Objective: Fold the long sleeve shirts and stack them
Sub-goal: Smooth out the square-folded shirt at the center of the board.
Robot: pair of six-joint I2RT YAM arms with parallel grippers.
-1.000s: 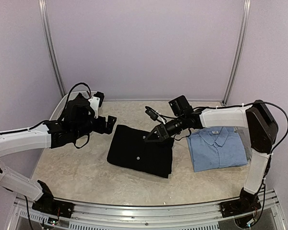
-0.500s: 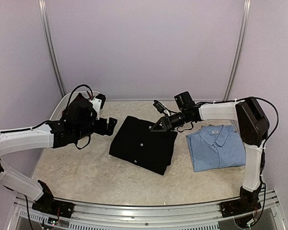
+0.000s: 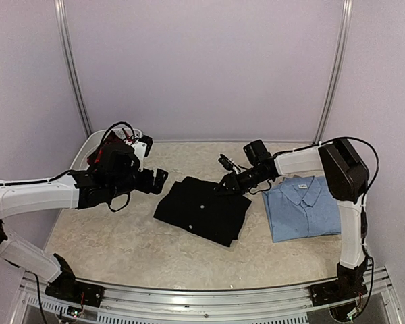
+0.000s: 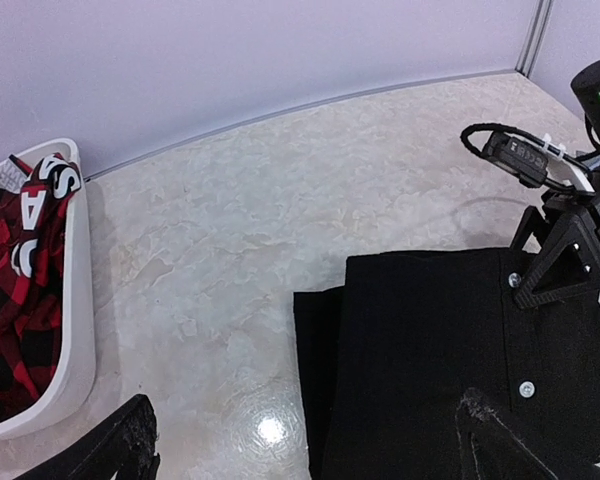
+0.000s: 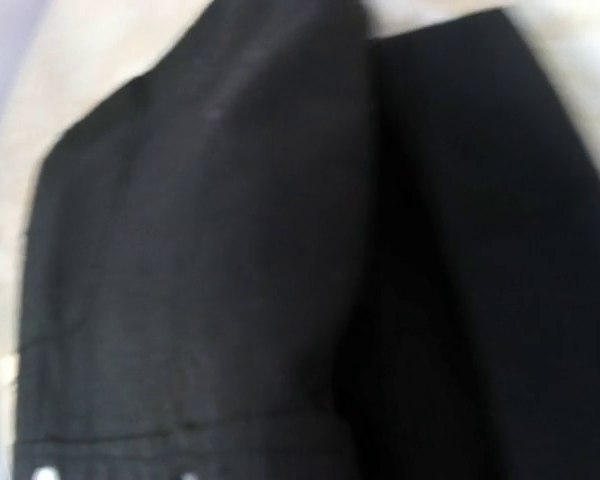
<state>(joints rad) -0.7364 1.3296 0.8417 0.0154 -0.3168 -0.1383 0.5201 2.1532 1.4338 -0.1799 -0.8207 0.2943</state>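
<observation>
Pulled back from the middle of the black shirt (image 3: 201, 210), my right pincer (image 3: 226, 185) now sits low at its far right corner. The shirt lies folded between my arms, beside the folded light blue shirt (image 3: 304, 208) and not yet stacked. My left wrist view shows my left pincer (image 4: 304, 410) spread wide and empty, and the right's tip touching the button placket (image 4: 520, 335); whether it grips cloth I cannot tell, as my right wrist view gives only blurred black fabric.
</observation>
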